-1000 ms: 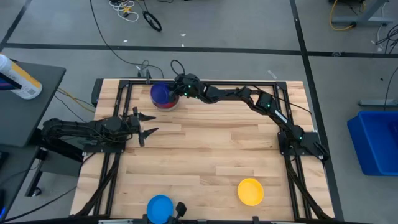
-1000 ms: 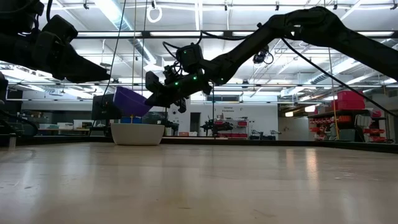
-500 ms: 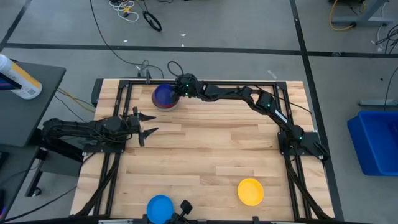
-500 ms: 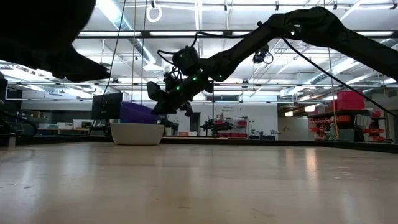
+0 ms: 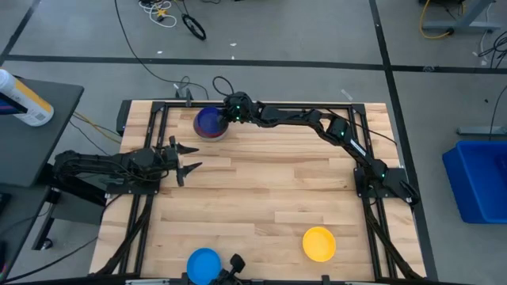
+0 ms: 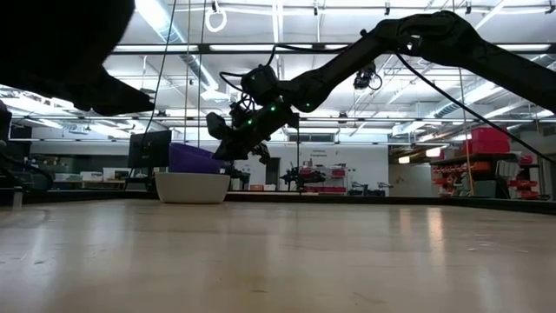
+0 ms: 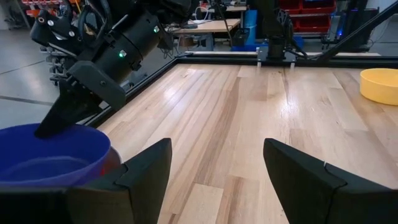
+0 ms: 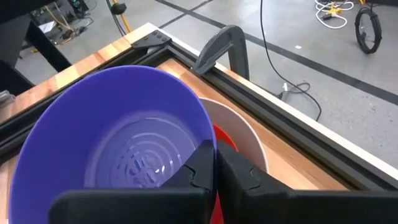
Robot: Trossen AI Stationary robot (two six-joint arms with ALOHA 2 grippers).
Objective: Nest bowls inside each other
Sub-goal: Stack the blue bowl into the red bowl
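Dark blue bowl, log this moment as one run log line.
dark blue bowl: in red/grey stack, far left | right end effector: shut on its rim | left end effector: open, waiting | yellow bowl, light blue bowl: loose

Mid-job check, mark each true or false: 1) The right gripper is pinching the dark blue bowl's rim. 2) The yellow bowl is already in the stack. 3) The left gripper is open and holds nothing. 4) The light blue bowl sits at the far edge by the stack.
1) True: the right gripper is shut on the dark blue bowl, over the red bowl and grey bowl.
2) False: the yellow bowl sits alone near the front edge.
3) True: the left gripper is open and empty.
4) False: the light blue bowl is at the front edge.
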